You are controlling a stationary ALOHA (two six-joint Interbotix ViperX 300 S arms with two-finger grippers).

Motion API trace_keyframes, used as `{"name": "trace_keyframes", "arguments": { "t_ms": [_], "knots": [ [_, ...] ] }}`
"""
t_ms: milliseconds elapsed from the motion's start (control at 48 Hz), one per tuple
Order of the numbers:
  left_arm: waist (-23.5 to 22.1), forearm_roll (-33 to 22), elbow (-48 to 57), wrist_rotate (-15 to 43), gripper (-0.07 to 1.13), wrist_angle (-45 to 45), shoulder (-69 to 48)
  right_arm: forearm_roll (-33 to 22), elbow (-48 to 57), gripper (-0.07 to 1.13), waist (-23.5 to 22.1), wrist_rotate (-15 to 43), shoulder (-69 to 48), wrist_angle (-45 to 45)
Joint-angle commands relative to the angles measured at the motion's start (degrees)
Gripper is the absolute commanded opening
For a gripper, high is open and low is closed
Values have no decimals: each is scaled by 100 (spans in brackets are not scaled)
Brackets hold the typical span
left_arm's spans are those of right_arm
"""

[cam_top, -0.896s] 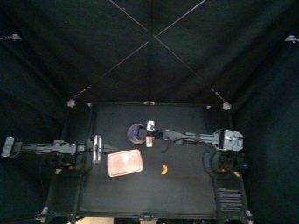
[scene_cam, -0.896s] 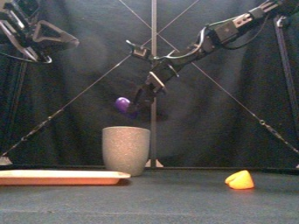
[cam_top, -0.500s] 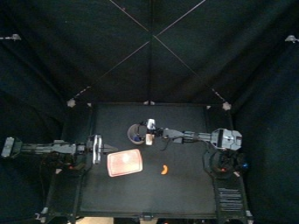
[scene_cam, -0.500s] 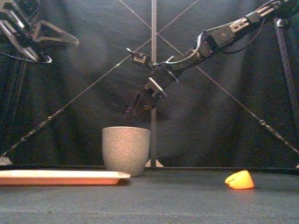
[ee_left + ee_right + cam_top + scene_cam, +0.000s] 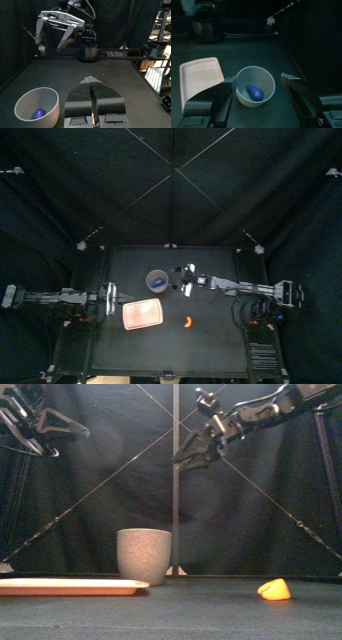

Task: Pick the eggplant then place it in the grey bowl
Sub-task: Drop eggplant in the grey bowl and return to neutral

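Observation:
The purple eggplant lies at the bottom of the tall grey speckled cup, and also shows inside it in the left wrist view. The cup stands upright at the table's back middle. My right gripper hangs open and empty high above the cup, a little to its right; from its own camera the cup sits between the spread jaws. The left gripper is shut on nothing and rests at the left side, apart from the cup.
A flat pink tray lies in front of the cup, toward the left. An orange toy sits on the table right of the tray.
The right gripper let go of the eggplant, which dropped into the cup. The gripper then rose and drew back to the right. The left arm has not moved.

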Motion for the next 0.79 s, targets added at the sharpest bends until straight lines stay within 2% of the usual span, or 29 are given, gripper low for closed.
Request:
{"name": "trace_keyframes", "arguments": {
  "t_ms": [21, 208, 438, 792],
  "knots": [
    [18, 18, -70, 9, -1, -26, -18, 246, 563, 100, 255, 26, -896, -264],
    [53, 9, -35, 9, -1, -26, -88, 615, 1591, 100, 510, 26, -2145, -756],
    [70, 9, 26, 9, -1, -26, -185, 914, 2558, 100, 703, 35, -3472, -853],
    [70, 9, 26, 9, -1, -26, -246, 1406, 3480, 100, 888, 35, -4614, -844]
  ]
}}
